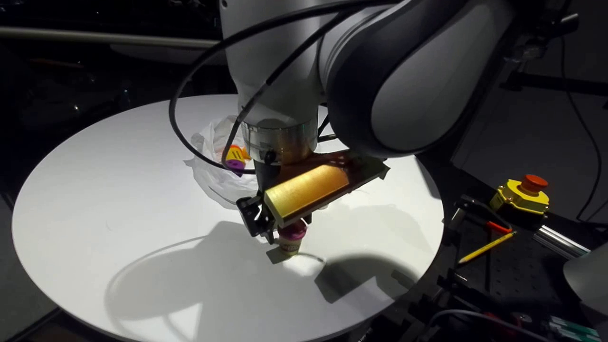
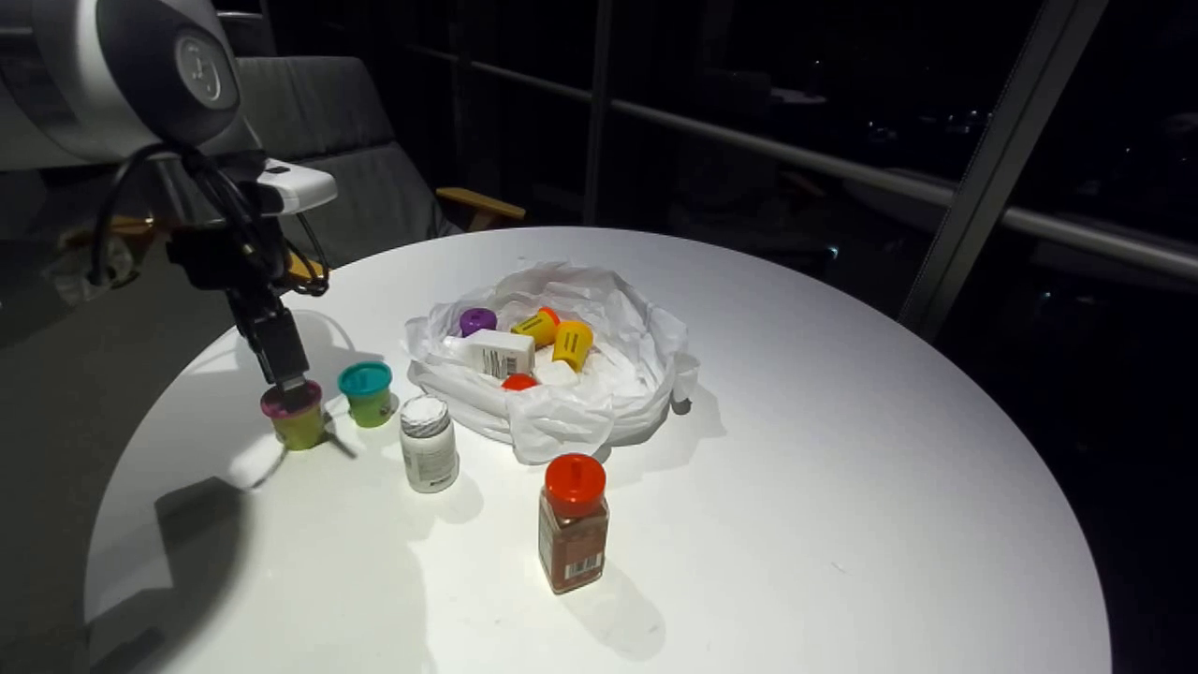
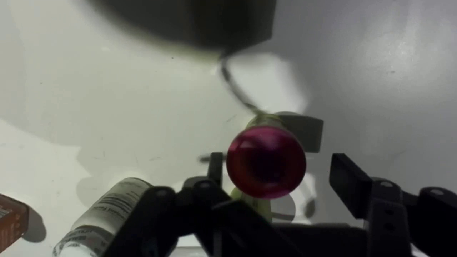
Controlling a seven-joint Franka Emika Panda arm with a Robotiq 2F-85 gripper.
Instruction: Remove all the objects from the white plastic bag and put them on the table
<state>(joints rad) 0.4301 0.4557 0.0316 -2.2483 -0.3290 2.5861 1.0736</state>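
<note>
Because the pink-lidded tub (image 3: 266, 162) stands upright on the white table (image 2: 796, 487), I take the step in hand to be letting it go. The claw (image 3: 280, 171) straddles it with jaws parted, one just beside the rim, the other plainly clear, and nothing looks gripped. Best to rise dead straight, I'd think, without brushing that near side and tipping the tub, or clipping the teal-lidded tub (image 2: 368, 395) just beside it. Past those, the white plastic bag (image 2: 562, 426) gapes around a white bottle (image 2: 505, 354) and two yellow tubs (image 2: 573, 344). Broad shadows (image 1: 190, 280) cross the smooth top; beyond it, a grey armchair (image 2: 323, 140) and a pale rail (image 2: 786, 152) stand against the dark
</note>
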